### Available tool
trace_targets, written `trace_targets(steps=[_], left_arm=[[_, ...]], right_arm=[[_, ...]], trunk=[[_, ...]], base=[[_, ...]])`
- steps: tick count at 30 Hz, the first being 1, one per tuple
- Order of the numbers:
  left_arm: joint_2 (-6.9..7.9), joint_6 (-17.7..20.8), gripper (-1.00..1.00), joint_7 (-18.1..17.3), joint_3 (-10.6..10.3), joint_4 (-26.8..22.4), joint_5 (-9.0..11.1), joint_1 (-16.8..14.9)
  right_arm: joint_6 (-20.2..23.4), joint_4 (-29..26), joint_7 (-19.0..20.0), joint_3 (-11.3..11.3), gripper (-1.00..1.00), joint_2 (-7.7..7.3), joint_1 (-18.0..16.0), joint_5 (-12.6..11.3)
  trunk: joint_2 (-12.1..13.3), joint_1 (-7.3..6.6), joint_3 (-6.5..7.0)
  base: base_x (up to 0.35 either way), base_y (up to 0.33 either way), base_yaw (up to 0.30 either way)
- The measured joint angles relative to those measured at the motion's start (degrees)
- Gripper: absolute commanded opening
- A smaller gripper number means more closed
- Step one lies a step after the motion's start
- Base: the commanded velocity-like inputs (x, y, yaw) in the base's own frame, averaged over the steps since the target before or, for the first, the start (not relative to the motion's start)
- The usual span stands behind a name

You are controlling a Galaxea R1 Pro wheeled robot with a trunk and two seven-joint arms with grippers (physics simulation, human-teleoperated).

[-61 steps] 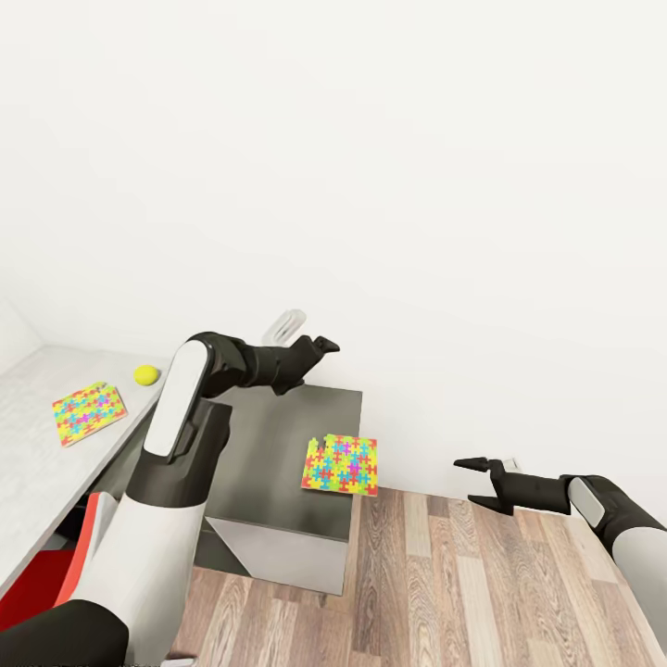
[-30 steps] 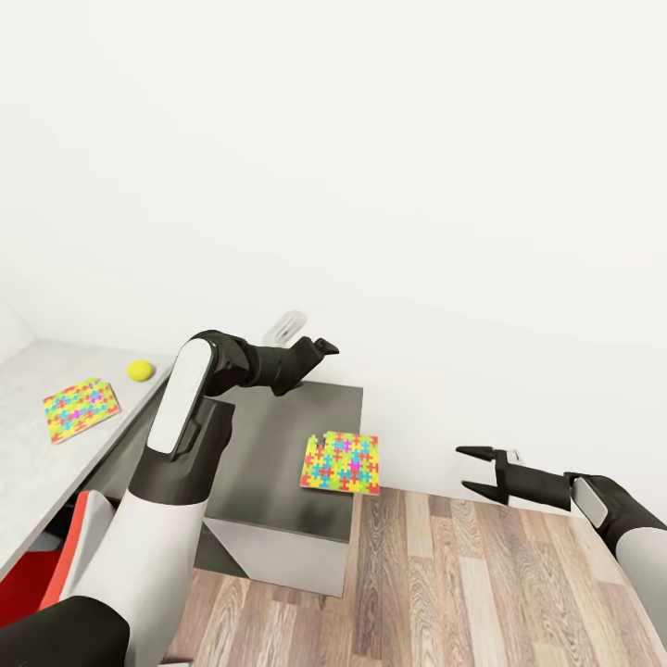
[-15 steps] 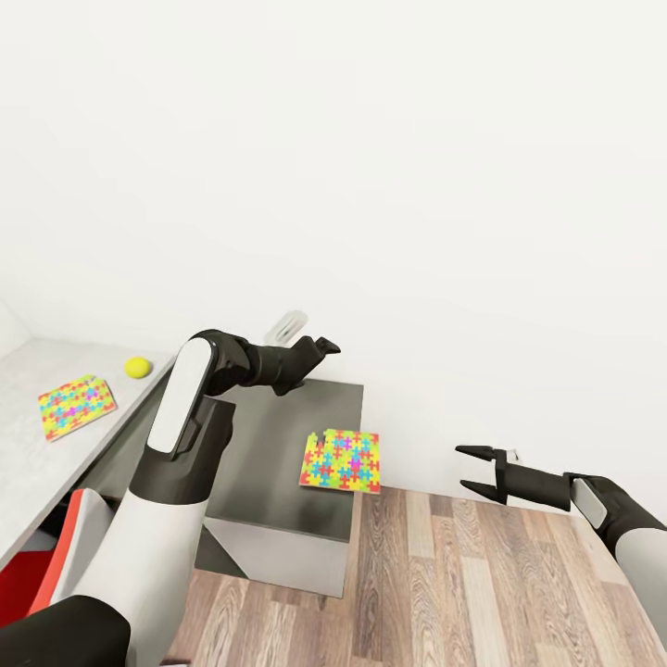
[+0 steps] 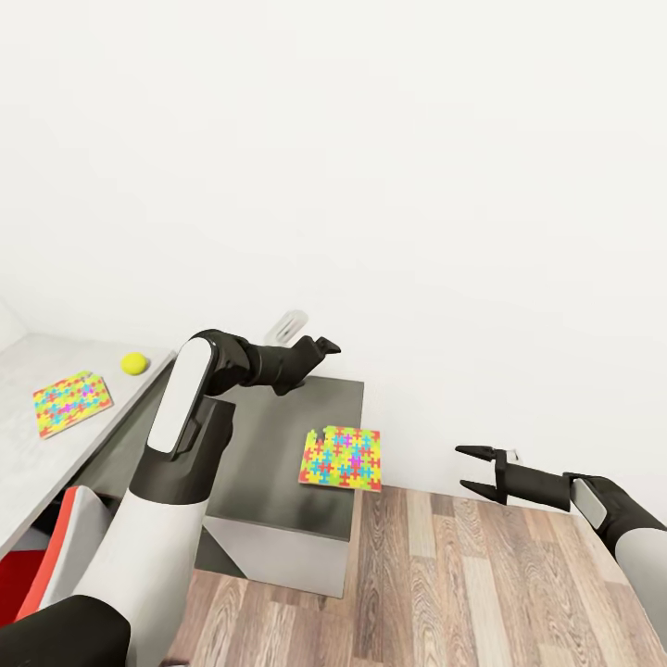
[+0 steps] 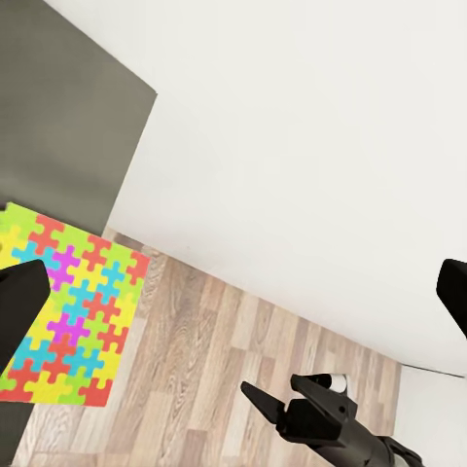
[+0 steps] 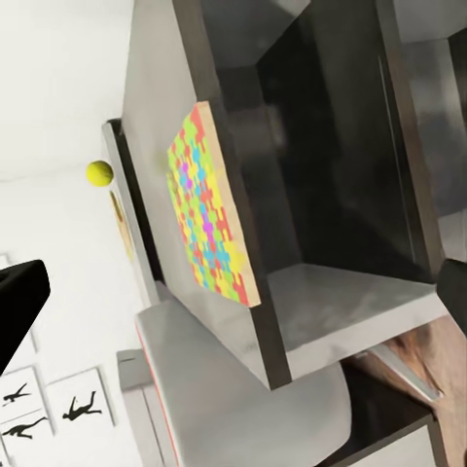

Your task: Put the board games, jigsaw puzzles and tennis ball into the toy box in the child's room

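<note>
Jigsaw puzzles first, going left to right: one puzzle (image 4: 70,401) lies on the pale surface (image 4: 28,472) with the tennis ball (image 4: 133,363) just beyond it, both off to the outer side of the left tool (image 4: 324,347). That tool's spread, not pressed together. The second puzzle (image 4: 340,459) sits on the dark cabinet (image 4: 269,445), below the left tool and between it and the right tool (image 4: 474,469), overhanging the edge. The right tool is spread and empty. Over the last couple seconds the whole view slid rightward, so the desk items drifted toward the frame edge; looks like it's squaring up to the cabinet puzzle.

No legible text or labels
</note>
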Motion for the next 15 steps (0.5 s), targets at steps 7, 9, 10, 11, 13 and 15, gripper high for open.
trace_targets(steps=[7, 9, 10, 11, 13, 15], left_arm=[[0.0, 0.0, 1.0, 0.0, 0.0, 0.02, 0.05, 0.03], [0.05, 0.0, 1.0, 0.01, 0.0, 0.02, 0.06, 0.05], [0.05, 0.0, 1.0, 0.01, 0.0, 0.02, 0.06, 0.05], [0.04, 0.0, 1.0, 0.01, 0.0, 0.01, 0.06, 0.06], [0.03, 0.0, 1.0, 0.01, 0.01, -0.01, 0.05, 0.04], [0.02, 0.0, 1.0, 0.01, 0.01, -0.01, 0.06, 0.04]], right_arm=[[0.0, 0.0, 0.0, 0.0, 1.0, 0.0, 0.0, 0.0], [0.01, 0.01, -0.01, 0.0, 1.0, -0.01, -0.01, 0.0], [0.01, 0.01, -0.01, 0.0, 1.0, -0.01, -0.01, 0.0], [0.02, 0.01, -0.01, 0.0, 1.0, -0.03, -0.01, 0.0], [0.05, 0.0, -0.01, -0.03, 1.0, -0.05, -0.01, 0.0], [0.07, -0.02, 0.0, -0.06, 1.0, -0.06, -0.02, 0.0]], trunk=[[-2.81, 1.54, -1.25], [-3.61, 1.98, -1.58], [-4.01, 2.2, -1.73], [-4.41, 2.42, -1.89], [-5.22, 2.86, -2.18], [-6.02, 3.3, -2.45]], base=[[0.0, 0.0, 0.014], [0.0, 0.0, 0.104], [0.0, 0.0, 0.133], [0.0, 0.0, 0.157], [0.0, 0.0, 0.197], [0.0, 0.0, 0.217]])
